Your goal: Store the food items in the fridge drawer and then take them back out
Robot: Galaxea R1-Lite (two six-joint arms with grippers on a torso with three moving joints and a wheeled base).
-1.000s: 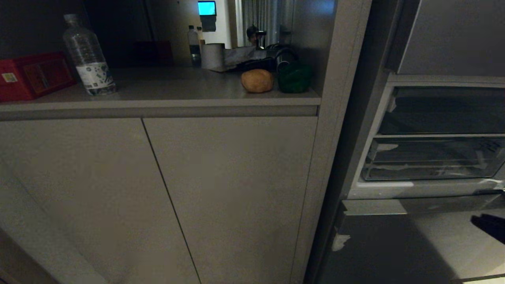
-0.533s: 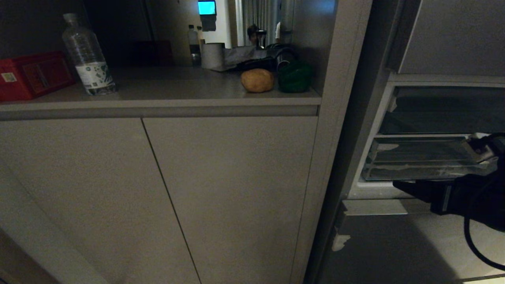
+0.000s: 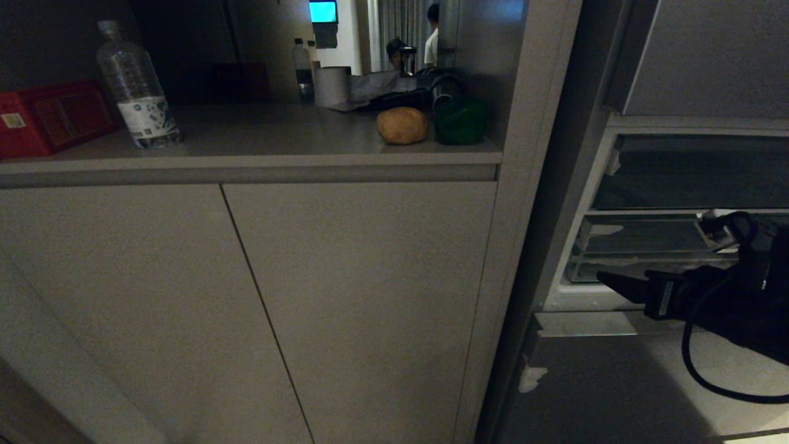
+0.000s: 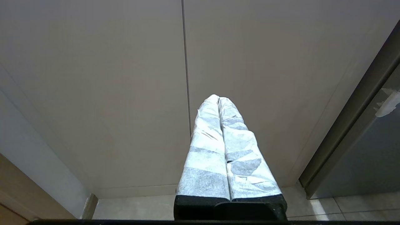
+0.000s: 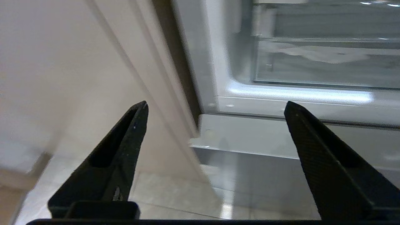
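Note:
A brown potato-like food item (image 3: 402, 125) and a dark green pepper-like one (image 3: 461, 122) sit side by side on the counter, at its right end. The clear fridge drawer (image 3: 647, 246) is in the open fridge compartment on the right, pushed in; the right wrist view shows its front (image 5: 312, 59). My right gripper (image 3: 610, 283) reaches in from the right, level with the drawer's lower left corner. In the wrist view the right gripper (image 5: 215, 104) is open and empty. My left gripper (image 4: 218, 98) is shut and empty, pointing at the cabinet doors, outside the head view.
A clear water bottle (image 3: 137, 86) and a red box (image 3: 52, 117) stand at the counter's left. Bottles, a paper roll and dark clutter line the back. Beige cabinet doors (image 3: 357, 296) fill the front. A person (image 3: 431, 37) stands far behind. A grey lower fridge door (image 3: 616, 382) lies below the drawer.
My right arm has come up from the lower right edge of the head view and moved left, in front of the drawer. The food items have not moved.

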